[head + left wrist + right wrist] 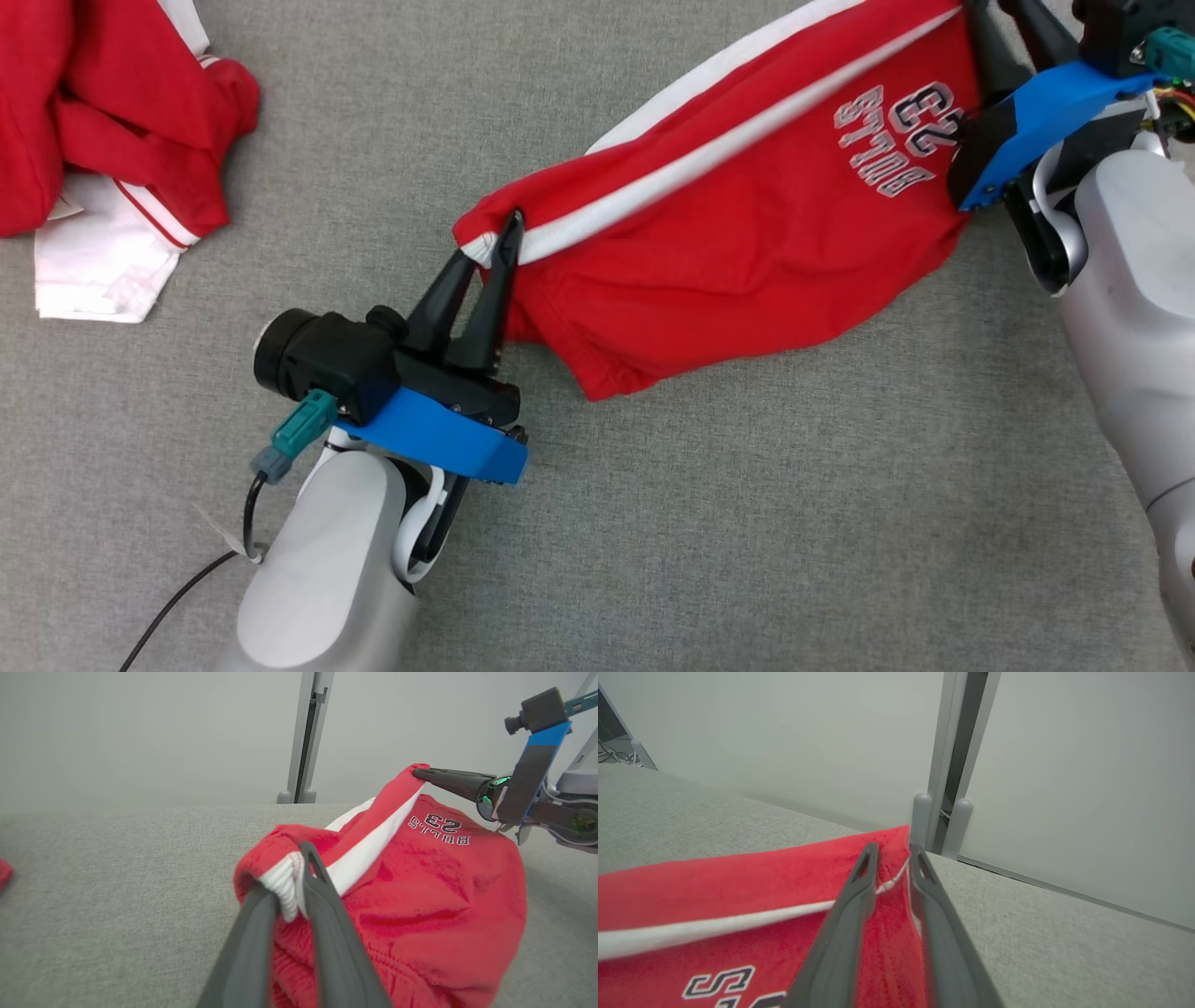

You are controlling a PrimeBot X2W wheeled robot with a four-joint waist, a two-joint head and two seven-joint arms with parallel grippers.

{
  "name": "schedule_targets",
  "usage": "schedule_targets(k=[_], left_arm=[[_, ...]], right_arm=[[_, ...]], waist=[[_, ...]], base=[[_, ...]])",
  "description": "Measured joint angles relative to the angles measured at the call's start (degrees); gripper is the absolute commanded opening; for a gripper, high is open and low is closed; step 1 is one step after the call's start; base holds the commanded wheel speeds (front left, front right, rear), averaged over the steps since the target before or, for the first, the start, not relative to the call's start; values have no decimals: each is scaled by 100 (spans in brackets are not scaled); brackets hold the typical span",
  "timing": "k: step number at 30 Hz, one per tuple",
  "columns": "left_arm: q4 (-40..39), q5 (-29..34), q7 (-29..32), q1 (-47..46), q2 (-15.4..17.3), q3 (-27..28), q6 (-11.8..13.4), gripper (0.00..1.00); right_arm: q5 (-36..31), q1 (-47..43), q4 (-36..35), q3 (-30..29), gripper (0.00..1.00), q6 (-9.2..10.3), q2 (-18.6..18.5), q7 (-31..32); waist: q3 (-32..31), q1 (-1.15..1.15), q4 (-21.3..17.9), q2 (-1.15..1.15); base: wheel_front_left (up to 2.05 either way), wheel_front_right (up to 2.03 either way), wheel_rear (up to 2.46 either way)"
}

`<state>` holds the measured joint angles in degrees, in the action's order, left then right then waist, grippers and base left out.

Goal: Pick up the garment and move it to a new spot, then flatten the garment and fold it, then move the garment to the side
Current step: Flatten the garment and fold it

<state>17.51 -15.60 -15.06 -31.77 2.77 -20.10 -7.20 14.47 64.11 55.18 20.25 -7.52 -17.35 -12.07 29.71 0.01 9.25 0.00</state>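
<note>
Status: garment [747, 233] is red shorts with white side stripes, strung between both claws and running from centre frame out toward 1 o'clock in head view. "BULLS 23" print [896, 140] reads upside down from there.

Left gripper [490, 241] is clamped on the white ribbed corner at the 9 o'clock end of the garment. In left wrist view the cloth bunches between my fingers [327, 914] and hides one fingertip.

Right gripper [893, 850] is pinched on the red hem at the far end, with a white stitch line showing between the tips. In head view those fingertips are cut off by the top edge at 1 o'clock.

Middle of the garment sags toward the grey fabric surface [747, 523]. Can't tell if the low hem at 6 o'clock touches it or hangs just clear.

Second red-and-white pile [112, 121] sits at 10 o'clock, well apart, partly cropped by the frame; can't make out what it is.

Grey post [957, 756] stands against the wall behind the surface.
</note>
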Motion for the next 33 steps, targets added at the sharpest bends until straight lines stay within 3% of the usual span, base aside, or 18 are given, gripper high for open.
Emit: schedule_targets(k=[10, 26, 33], left_arm=[[-227, -27, 0, 420, 1, 36, 153, 100], [-1127, 359, 0, 1458, 2, 1214, 278, 100], [-1322, 356, 0, 1597, 2, 1429, 346, 100]], right_arm=[[399, -157, 359, 258, 100, 1, -149, -221], [1115, -806, 779, 735, 100, 1, -390, 47], [1287, -937, 1022, 916, 100, 1, -498, 302]], waist=[[-363, 0, -42, 0], [-813, -2, 165, 0], [-819, -2, 253, 0]], base=[[0, 0, 0], [0, 0, 0], [0, 0, 0]])
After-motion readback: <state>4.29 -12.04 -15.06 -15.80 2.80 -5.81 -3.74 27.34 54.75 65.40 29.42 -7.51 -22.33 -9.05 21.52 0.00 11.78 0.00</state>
